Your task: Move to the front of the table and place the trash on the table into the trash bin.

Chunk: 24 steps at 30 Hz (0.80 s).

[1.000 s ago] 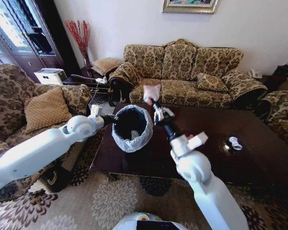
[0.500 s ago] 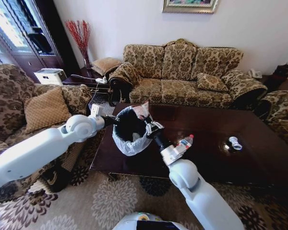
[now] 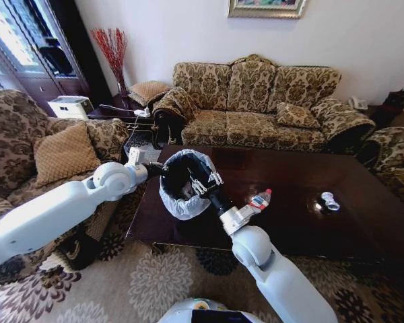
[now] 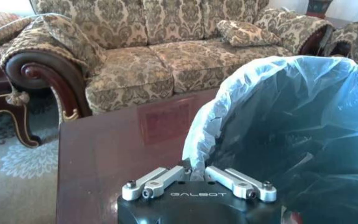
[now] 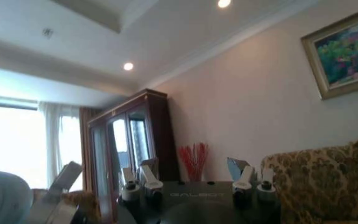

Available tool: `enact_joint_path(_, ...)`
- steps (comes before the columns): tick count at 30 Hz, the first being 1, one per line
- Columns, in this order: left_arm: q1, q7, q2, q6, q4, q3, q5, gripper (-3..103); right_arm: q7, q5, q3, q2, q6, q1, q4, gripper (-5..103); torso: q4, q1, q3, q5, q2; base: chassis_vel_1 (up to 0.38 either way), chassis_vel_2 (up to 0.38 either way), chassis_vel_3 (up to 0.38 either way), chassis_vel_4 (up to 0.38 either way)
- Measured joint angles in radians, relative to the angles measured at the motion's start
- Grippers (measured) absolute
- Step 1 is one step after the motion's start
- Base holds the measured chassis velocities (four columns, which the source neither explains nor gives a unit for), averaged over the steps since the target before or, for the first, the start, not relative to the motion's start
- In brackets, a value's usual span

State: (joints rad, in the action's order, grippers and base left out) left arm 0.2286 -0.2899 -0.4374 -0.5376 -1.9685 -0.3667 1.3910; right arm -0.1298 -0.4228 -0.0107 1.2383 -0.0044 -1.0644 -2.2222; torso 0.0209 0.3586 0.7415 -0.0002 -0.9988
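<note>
The trash bin [image 3: 182,195], black inside with a whitish bag over its rim, stands tilted on the left part of the dark table [image 3: 303,222]. My left gripper [image 3: 155,169] is shut on the bin's rim; in the left wrist view its fingers [image 4: 160,179] pinch the bag edge of the bin [image 4: 291,135]. My right gripper [image 3: 207,182] sits at the bin's mouth, open, and in its wrist view the right gripper [image 5: 191,176] holds nothing. A clear bottle with a red label [image 3: 259,199] lies near the right forearm. A small crushed bottle [image 3: 328,200] lies farther right.
A patterned sofa [image 3: 256,108] runs behind the table, with armchairs at the left [image 3: 47,148] and the far right [image 3: 397,161]. A dark side table [image 3: 118,111] stands at the back left. Floral rug [image 3: 155,276] lies in front of the table.
My right gripper came down from above the bin, where it held a white crumpled paper, to the bin's mouth. The paper is gone from its fingers, which now stand open. The left arm held still.
</note>
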Motion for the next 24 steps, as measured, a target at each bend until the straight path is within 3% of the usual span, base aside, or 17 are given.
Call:
enact_joint_path(2, 0.029, 0.003, 0.006, 0.001, 0.000, 0.031, -0.004, 0, 0.000, -0.058, -0.058, 0.047, 0.059, -0.073, 0.000, 82, -0.0001, 0.000, 0.000, -0.0002, 0.000, 0.000, 0.000, 0.000, 0.000)
enact_joint_path(3, 0.046, 0.003, 0.007, 0.001, 0.000, 0.050, -0.006, 0, 0.000, -0.062, -0.087, 0.073, 0.088, -0.110, 0.021, 82, -0.0001, 0.000, 0.000, 0.0007, 0.000, 0.000, 0.000, 0.000, 0.000)
enact_joint_path(4, 0.046, 0.003, 0.007, 0.001, 0.000, 0.050, -0.006, 0, 0.000, -0.062, -0.087, 0.073, 0.088, -0.110, 0.021, 82, -0.0001, 0.000, 0.000, 0.0007, 0.000, 0.000, 0.000, 0.000, 0.000)
enact_joint_path(7, 0.090, 0.008, 0.010, 0.003, -0.004, 0.095, -0.013, 0, 0.000, -0.080, -0.202, 0.125, 0.098, -0.207, 0.104, 97, -0.0003, 0.000, 0.000, 0.0001, 0.000, 0.000, 0.000, 0.000, 0.000)
enact_joint_path(16, 0.172, 0.019, 0.030, 0.010, -0.021, 0.170, -0.024, 0, 0.000, -0.302, -0.345, 0.118, 0.152, -0.266, 0.301, 100, -0.0001, 0.000, 0.000, 0.0001, 0.000, -0.005, -0.002, 0.008, 0.005)
enact_joint_path(19, 0.191, 0.023, 0.039, 0.014, -0.024, 0.189, -0.027, 0, 0.000, -0.309, -0.358, 0.112, 0.193, -0.258, 0.374, 100, 0.0002, 0.000, 0.000, -0.0001, 0.000, -0.062, -0.051, 0.076, 0.070)
enact_joint_path(24, 0.220, 0.025, 0.046, 0.014, -0.033, 0.217, -0.027, 0, 0.000, -0.381, -0.359, 0.104, 0.183, -0.251, 0.419, 100, -0.0001, 0.000, 0.000, 0.0007, 0.000, -0.089, -0.083, 0.099, 0.088)
